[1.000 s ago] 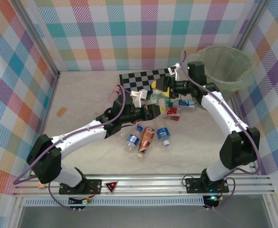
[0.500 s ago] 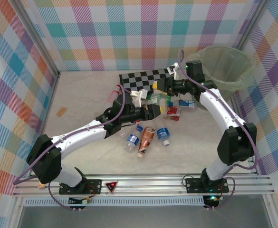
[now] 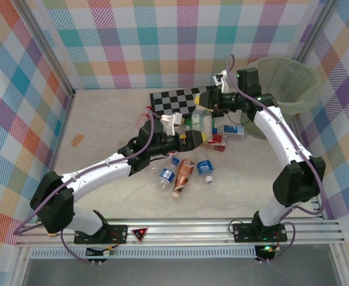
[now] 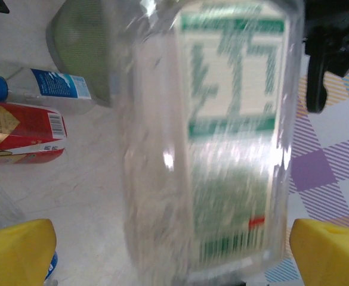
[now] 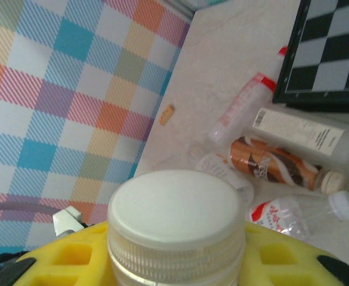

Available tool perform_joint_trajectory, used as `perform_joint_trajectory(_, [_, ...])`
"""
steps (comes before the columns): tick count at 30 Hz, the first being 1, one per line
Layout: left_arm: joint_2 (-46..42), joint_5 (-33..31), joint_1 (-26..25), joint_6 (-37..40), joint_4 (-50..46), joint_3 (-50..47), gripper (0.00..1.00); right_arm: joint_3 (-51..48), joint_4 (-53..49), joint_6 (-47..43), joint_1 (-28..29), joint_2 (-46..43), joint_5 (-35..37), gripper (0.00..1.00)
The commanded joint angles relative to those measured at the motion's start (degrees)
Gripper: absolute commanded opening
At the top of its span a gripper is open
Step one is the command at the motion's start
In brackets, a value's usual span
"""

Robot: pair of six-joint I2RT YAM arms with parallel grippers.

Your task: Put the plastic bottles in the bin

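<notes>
Carriage matters now: we judge the clear green-labelled bottle (image 3: 202, 121), hanging by its white cap (image 5: 175, 208) from the clamped right gripper (image 3: 213, 102) just beside the checkerboard (image 3: 171, 101), should swing right and clear the rim before release. Our left gripper (image 3: 193, 138) gapes wide, yellow pads (image 4: 19, 250) either side of it, holding nothing. The bag-lined bin (image 3: 284, 89) looks bare inside; other bottles (image 3: 205, 169) lie on the table.

A blurred clear bottle (image 4: 222, 137) sits between the wide-apart yellow fingers (image 4: 16, 253).

Arms (image 3: 102, 173) white, blk joints (image 3: 58, 199), purple cables (image 3: 153, 128), yellow gripper pads (image 4: 19, 250).
</notes>
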Motion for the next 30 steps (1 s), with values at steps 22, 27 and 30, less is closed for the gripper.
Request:
perform_joint_trajectory(22, [-9.88, -5.95, 2.29, 2.99, -9.92, -3.10, 1.00, 22.50, 3.78, -3.81, -26.45, 3.20, 30.95, 0.16])
perform_joint_trajectory(27, [-10.36, -7.00, 2.41, 2.91, -10.32, -3.81, 1.00, 21.97, 7.25, -6.01, -27.04, 4.14, 36.70, 0.16])
perform_joint_trajectory(30, [-9.77, -6.63, 2.37, 2.64, -10.08, -3.53, 1.00, 17.31, 13.04, -9.82, -26.98, 3.08, 39.60, 0.15])
